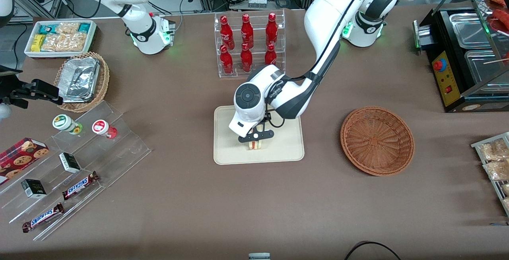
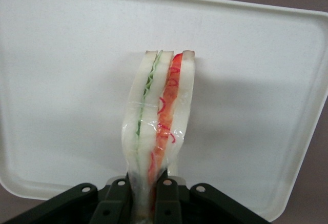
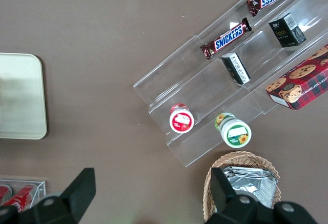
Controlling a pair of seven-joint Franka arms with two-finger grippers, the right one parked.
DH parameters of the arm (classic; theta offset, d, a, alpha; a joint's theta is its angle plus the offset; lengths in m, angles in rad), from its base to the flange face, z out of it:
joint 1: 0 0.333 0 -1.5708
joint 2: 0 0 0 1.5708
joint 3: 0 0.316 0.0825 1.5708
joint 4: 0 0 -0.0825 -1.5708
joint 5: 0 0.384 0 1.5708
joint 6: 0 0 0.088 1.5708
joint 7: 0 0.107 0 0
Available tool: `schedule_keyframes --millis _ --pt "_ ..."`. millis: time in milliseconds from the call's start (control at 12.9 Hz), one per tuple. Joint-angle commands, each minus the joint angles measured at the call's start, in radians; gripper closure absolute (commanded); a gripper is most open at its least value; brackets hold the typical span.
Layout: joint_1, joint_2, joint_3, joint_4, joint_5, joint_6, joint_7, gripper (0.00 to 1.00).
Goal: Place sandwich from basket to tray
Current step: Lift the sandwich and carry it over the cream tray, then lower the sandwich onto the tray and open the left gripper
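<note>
I see the gripper low over the tray, its fingers closed on the sandwich, which stands on edge inside the tray. The tray lies on a brown table, and the basket is on the same table, well apart from the tray toward the working arm's end. Farther from the front camera than the tray stands a clear rack of red bottles.

The front view looks steeply down from high above the table, taking in its whole width with the tray near the centre. The left wrist view faces the tray at close range past the gripper, whose fingers pinch the sandwich. The right wrist view looks straight down toward the parked arm's end, sharing the tray corner and tiered acrylic stand.
</note>
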Motion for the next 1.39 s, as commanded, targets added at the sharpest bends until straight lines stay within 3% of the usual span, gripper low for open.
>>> schedule_keyframes --millis 0,310,387,465,775,1317 --pt "-0.027 0.03 0.012 0.038 -0.004 0.005 -0.036 1.0" --pt "-0.029 0.041 0.014 0.038 -0.001 0.022 -0.044 1.0" --pt "-0.029 0.042 0.014 0.038 -0.003 0.023 -0.044 0.44" --pt "-0.027 0.042 0.014 0.038 -0.003 0.023 -0.042 0.0" --pt "-0.026 0.019 0.017 0.039 -0.003 0.015 -0.041 0.0" --pt "0.005 -0.131 0.018 0.039 -0.007 -0.075 -0.027 0.0"
